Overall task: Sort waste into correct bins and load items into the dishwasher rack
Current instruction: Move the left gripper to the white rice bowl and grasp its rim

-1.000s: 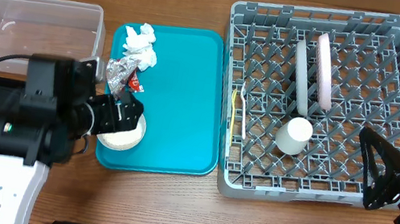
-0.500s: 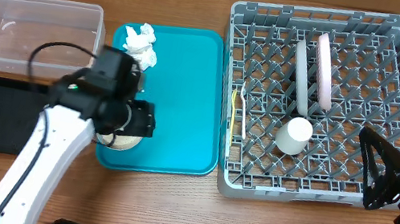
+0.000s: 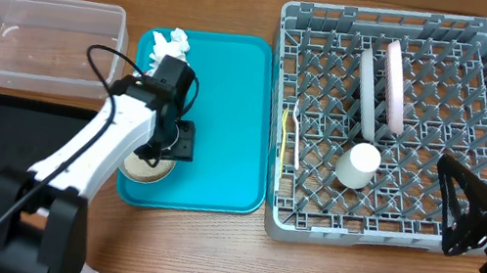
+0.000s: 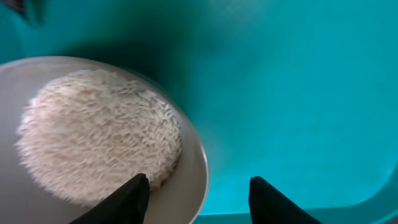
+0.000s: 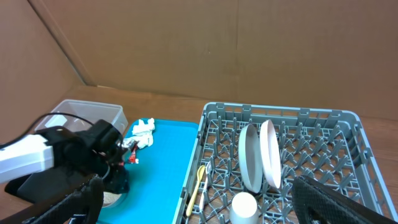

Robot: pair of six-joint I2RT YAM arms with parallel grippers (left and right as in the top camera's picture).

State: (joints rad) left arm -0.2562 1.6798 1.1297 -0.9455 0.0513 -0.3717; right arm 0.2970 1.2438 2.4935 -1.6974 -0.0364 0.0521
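The left gripper (image 4: 202, 199) is closing over the small grey bowl (image 4: 189, 186), jaws either side of its rim near 1 o'clock, though the blurred wrist view leaves contact unclear. This is probably set up to pinch that wall and tip the rice (image 4: 99, 130) into a bin. The bowl sits in the 7 o'clock corner of the teal tray (image 3: 226, 124), close to the raised lip, with bare floor open from 1 to 3 o'clock. The right gripper (image 5: 196, 190) sits spread wide by the 4 o'clock corner of the dishwasher rack (image 3: 393, 132).

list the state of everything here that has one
left claw, closing, astride bowl rim
right claw, open, empty
grey bowl, holds rice
clear tub, empty
plates, upright in rack
white cup, in rack
yellow utensil, lying in rack
napkins, crumpled on teal tray
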